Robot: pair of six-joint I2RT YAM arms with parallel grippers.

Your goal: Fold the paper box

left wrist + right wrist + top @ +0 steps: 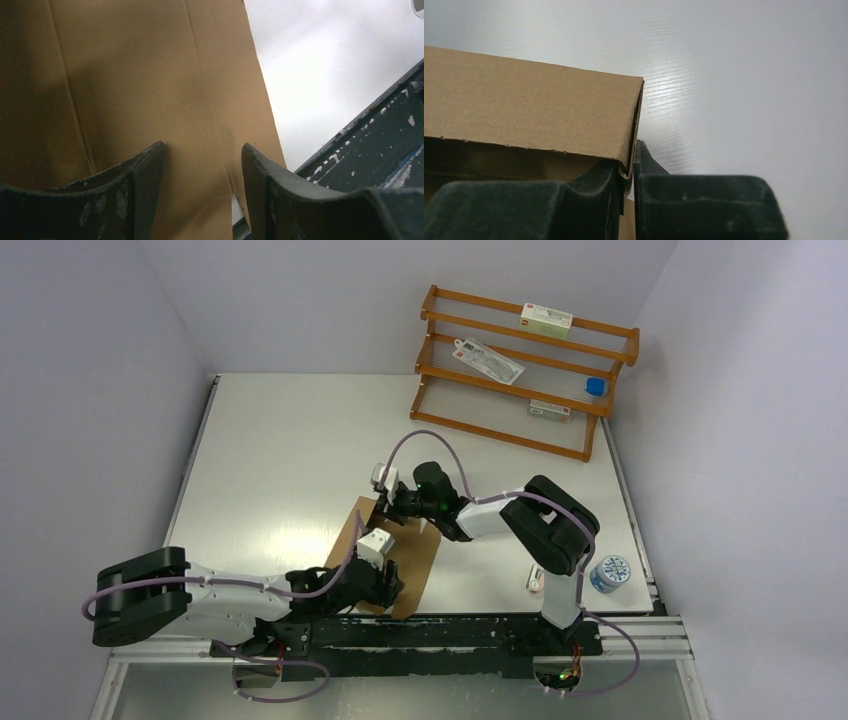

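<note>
The paper box (421, 558) is a plain brown cardboard sheet lying near the table's front edge, between the two arms. My left gripper (384, 584) hovers over its near end. In the left wrist view its jaws stand open just above the flat brown panel (150, 75), and nothing is between the left gripper (202, 147) fingertips. My right gripper (389, 507) is at the sheet's far end. In the right wrist view a flap of the paper box (524, 110) stands raised, and the right gripper (631, 161) is shut on that flap's corner edge.
A wooden rack (520, 370) with small cartons stands at the back right. A small white carton (535, 580) and a round blue-white lid (610, 572) lie by the right arm's base. A black rail (450, 632) runs along the near edge, also in the left wrist view (380, 135).
</note>
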